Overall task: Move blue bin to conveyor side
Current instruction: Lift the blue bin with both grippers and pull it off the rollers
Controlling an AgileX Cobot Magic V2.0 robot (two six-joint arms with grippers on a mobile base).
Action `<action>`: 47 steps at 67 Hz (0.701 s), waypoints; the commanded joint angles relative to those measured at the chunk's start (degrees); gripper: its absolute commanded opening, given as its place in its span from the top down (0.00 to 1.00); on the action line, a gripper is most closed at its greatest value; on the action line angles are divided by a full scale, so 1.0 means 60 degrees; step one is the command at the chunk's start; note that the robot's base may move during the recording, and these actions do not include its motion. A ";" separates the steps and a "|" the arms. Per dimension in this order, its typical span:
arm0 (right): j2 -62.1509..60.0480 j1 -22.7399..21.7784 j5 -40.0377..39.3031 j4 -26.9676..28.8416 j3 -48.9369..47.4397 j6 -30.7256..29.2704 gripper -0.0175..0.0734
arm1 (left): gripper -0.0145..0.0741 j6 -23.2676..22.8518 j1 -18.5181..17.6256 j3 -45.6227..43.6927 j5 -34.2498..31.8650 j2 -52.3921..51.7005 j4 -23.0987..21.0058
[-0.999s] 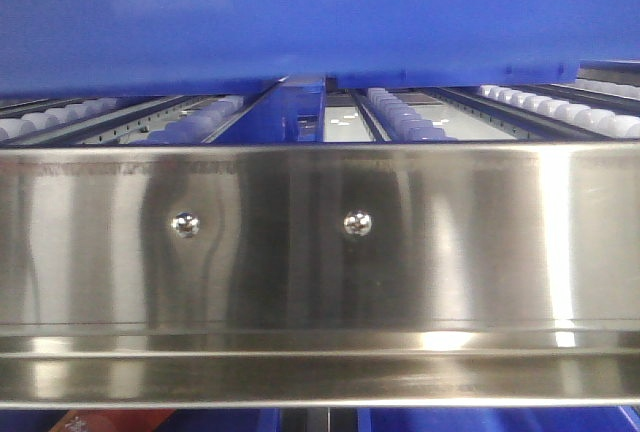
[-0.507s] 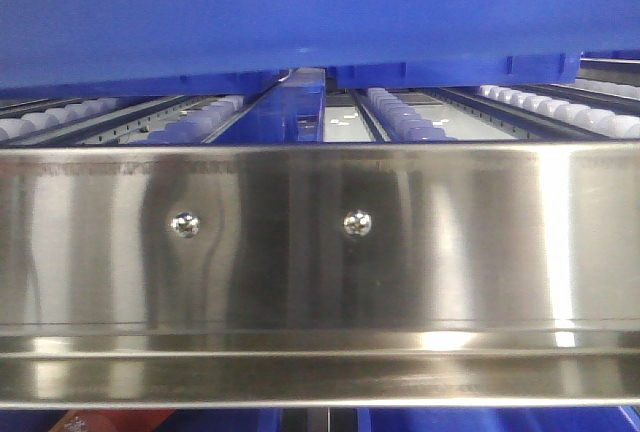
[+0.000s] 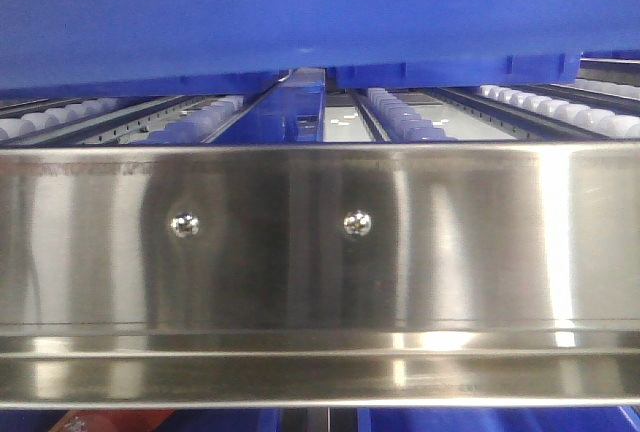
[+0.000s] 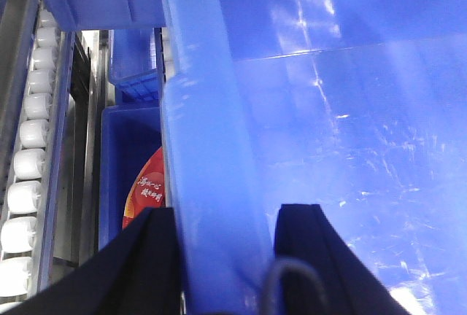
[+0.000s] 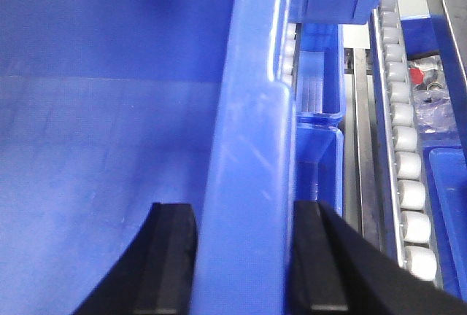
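Steel rail [image 3: 320, 252] below — both arms' jaws clamp blue bin [image 3: 300, 12] rim.

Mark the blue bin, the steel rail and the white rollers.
blue bin [image 3: 320, 12], front view, on its broad wall.
steel rail [image 3: 480, 242], front view, on its shiny front face.
white rollers [image 4: 28, 163], left wrist view, on one roller of the left-edge row.
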 commanded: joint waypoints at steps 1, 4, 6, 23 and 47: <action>-0.0202 -0.0074 -0.0881 -0.0637 -0.0230 -0.0185 0.89 | 0.85 0.0196 -0.0021 -0.0154 -0.0647 -0.0168 0.0444; -0.0202 -0.0074 -0.0881 -0.0637 -0.0230 -0.0185 0.89 | 0.85 0.0196 -0.0021 -0.0154 -0.0647 -0.0168 0.0444; -0.0202 -0.0074 -0.0881 -0.0637 -0.0230 -0.0185 0.89 | 0.85 0.0196 -0.0021 -0.0154 -0.0647 -0.0168 0.0444; -0.0202 -0.0074 -0.0881 -0.0637 -0.0230 -0.0185 0.89 | 0.85 0.0196 -0.0021 -0.0154 -0.0647 -0.0168 0.0444; -0.0202 -0.0074 -0.0881 -0.0637 -0.0230 -0.0185 0.89 | 0.85 0.0196 -0.0021 -0.0154 -0.0647 -0.0168 0.0444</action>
